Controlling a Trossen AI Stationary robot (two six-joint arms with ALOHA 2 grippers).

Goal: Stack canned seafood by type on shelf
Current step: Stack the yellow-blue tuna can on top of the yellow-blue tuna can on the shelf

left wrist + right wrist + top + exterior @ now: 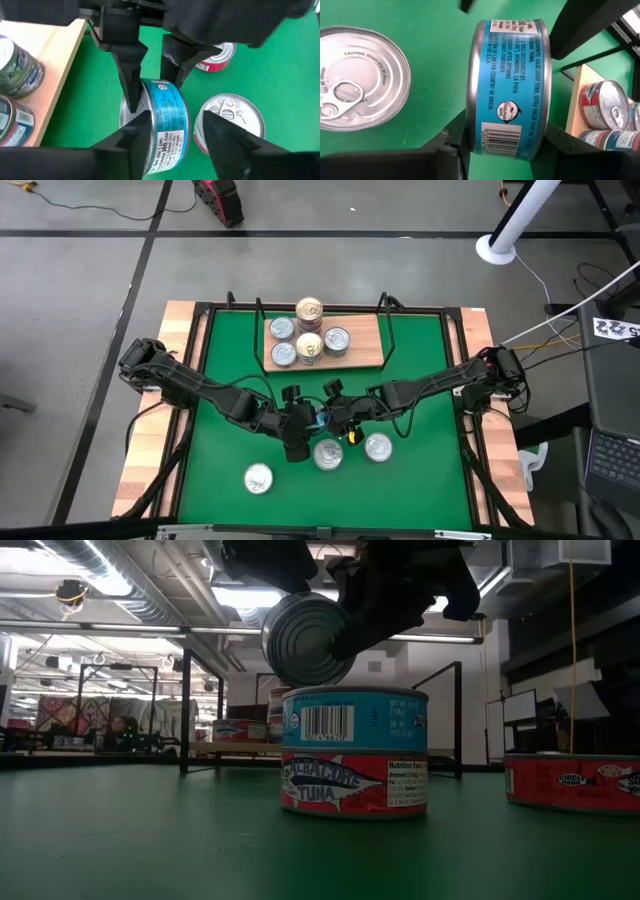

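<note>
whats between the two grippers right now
A blue-labelled tin, tipped on edge, lies between the left gripper and the right gripper, whose fingers clamp it; the left wrist view shows this best.

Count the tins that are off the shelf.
5. Four stand on the green mat: front-left tin, middle stack of two, right tin. A blue tin, on edge, is held in the right gripper. Arms may hide more.
</note>
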